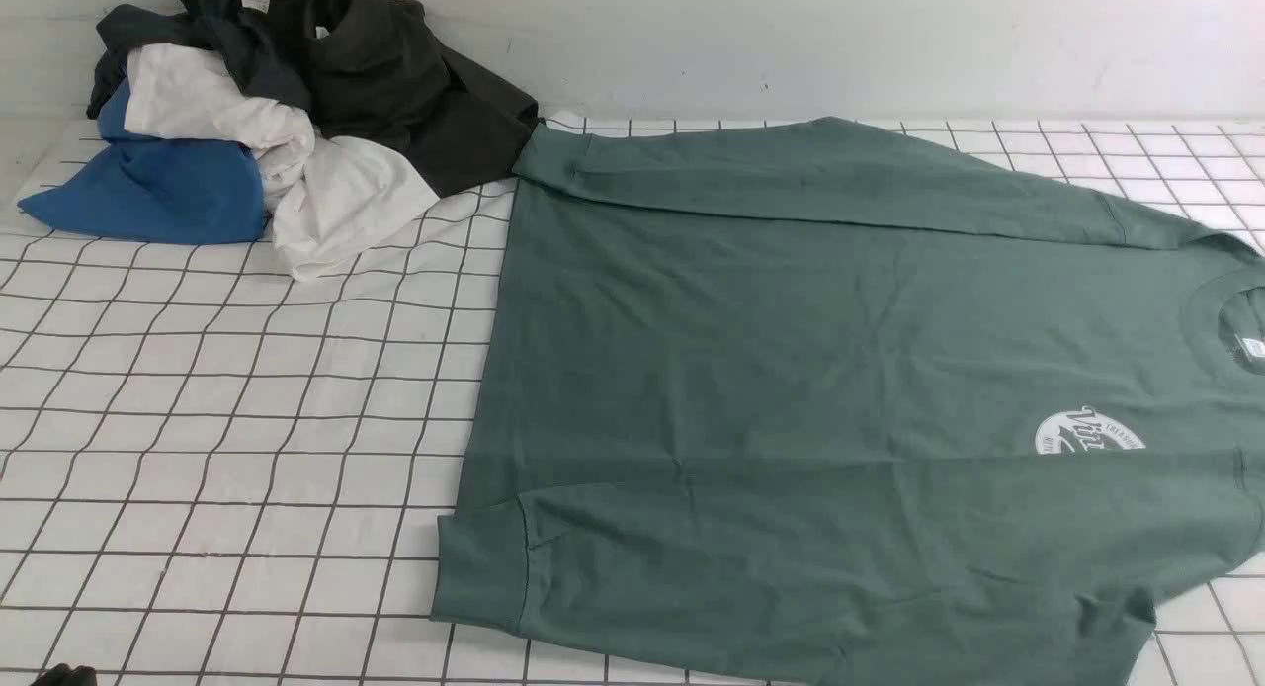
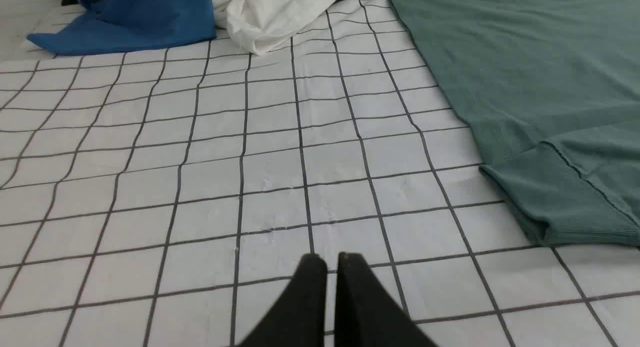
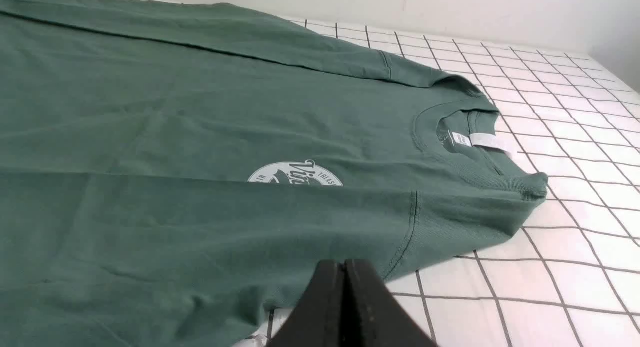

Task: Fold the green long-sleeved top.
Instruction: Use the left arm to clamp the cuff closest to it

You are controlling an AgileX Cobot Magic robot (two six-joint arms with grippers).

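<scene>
The green long-sleeved top [image 1: 840, 370] lies flat on the gridded table, neck [image 1: 1230, 315] to the right and hem to the left. Both sleeves are folded in over the body, and the near one half covers the white round logo [image 1: 1087, 437]. My left gripper [image 2: 330, 259] is shut and empty, low over bare grid cloth to the left of the near sleeve's ribbed cuff [image 2: 550, 202]. My right gripper [image 3: 345, 263] is shut with nothing in it, and it hovers at the top's near edge by the shoulder seam [image 3: 412, 222]. The neck label [image 3: 462, 139] shows inside the collar.
A heap of other clothes sits at the back left: a blue garment [image 1: 158, 187], a white one [image 1: 326, 202] and dark ones [image 1: 395, 73]. The white grid-patterned cloth [image 1: 247, 419] covers the table. A pale wall [image 1: 791, 34] runs along the back.
</scene>
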